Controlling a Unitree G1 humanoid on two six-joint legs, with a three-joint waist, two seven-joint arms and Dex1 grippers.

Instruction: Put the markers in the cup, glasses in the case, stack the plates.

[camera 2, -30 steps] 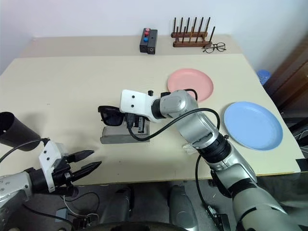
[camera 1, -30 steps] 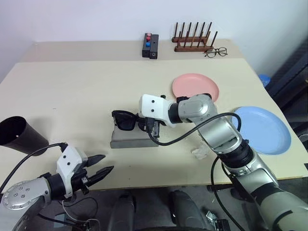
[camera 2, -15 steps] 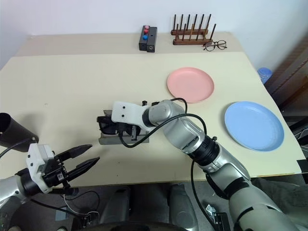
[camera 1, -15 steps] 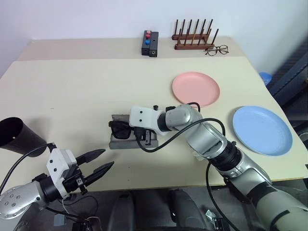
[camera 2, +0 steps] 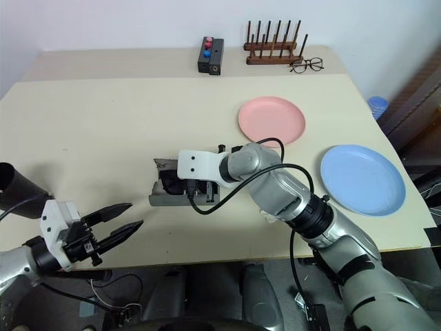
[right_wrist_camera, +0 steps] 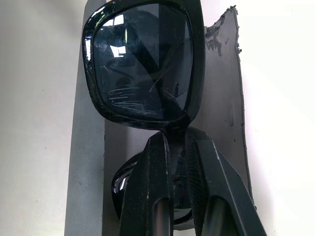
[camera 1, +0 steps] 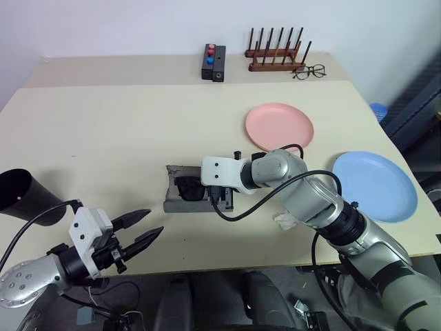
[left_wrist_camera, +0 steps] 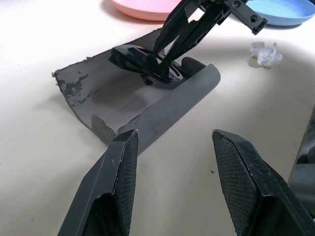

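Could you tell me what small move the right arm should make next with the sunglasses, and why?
Probably open the right gripper and release. It is shut on the bridge of the black sunglasses, which already sit low inside the open grey glasses case. The left gripper hangs open, short of the case, holding nothing.

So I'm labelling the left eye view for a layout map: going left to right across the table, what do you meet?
cup → left gripper → case with the glasses in it → pink plate → blue plate
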